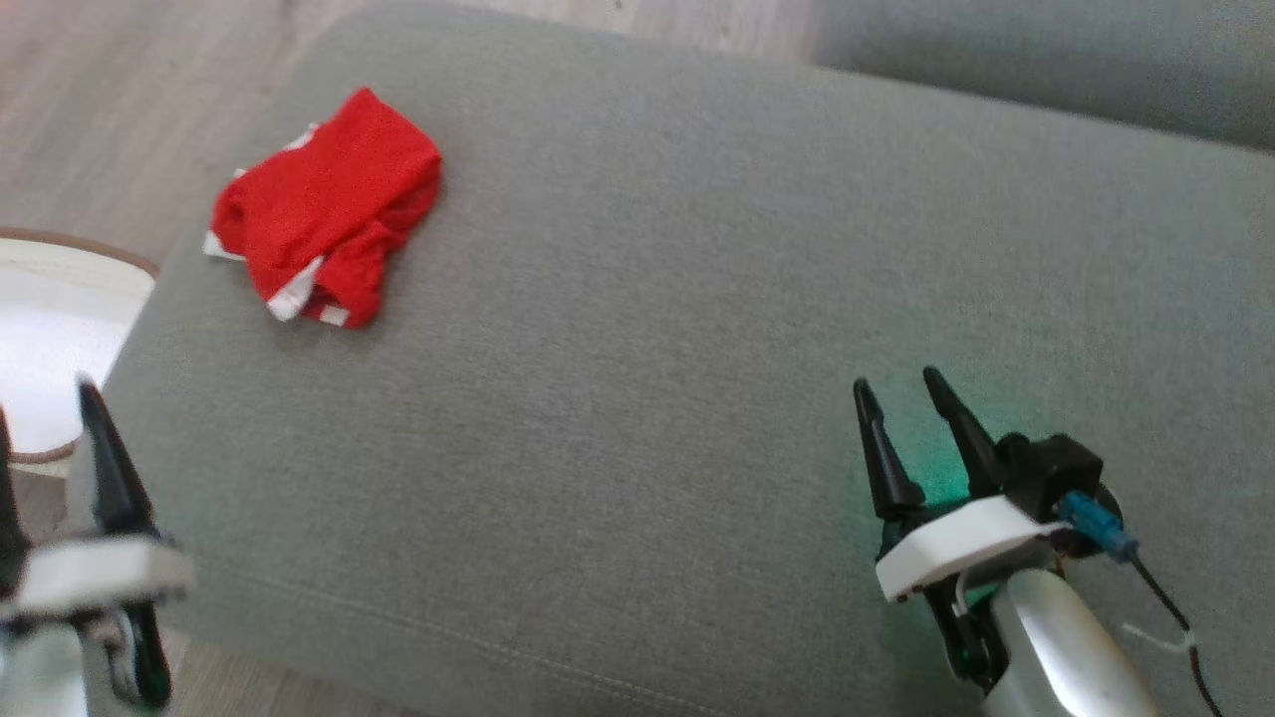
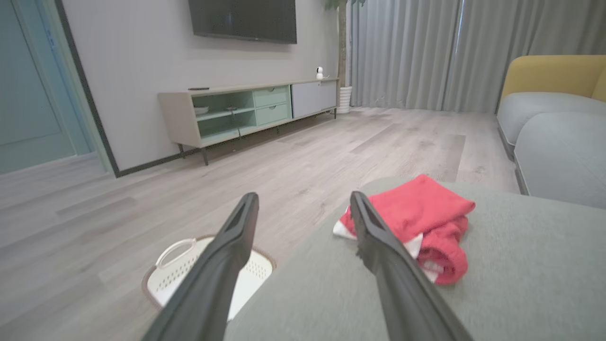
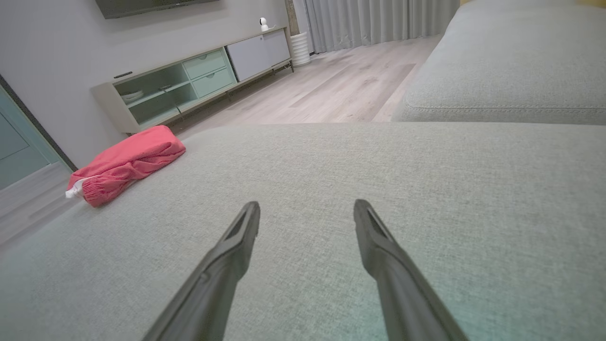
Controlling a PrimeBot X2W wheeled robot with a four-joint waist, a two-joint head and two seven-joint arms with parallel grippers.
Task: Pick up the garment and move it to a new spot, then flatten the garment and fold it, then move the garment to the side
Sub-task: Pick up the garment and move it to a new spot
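The red garment (image 1: 324, 204) with white trim lies folded in a small bundle near the far left corner of the grey cushion (image 1: 677, 329). My left gripper (image 1: 45, 408) hovers open and empty at the cushion's near left corner, well short of the bundle. In the left wrist view the garment (image 2: 421, 213) sits just beyond the right finger of the left gripper (image 2: 304, 196). My right gripper (image 1: 896, 380) stands open over the cushion's near right part, far from the cloth. In the right wrist view the garment (image 3: 128, 163) is off to the far left of the right gripper (image 3: 307, 204).
A white laundry basket (image 1: 50, 319) stands on the wooden floor by the cushion's left edge, below my left gripper (image 2: 189, 270). Another grey sofa section (image 1: 1046, 60) lies beyond the cushion on the right. A low TV cabinet (image 2: 246, 109) lines the far wall.
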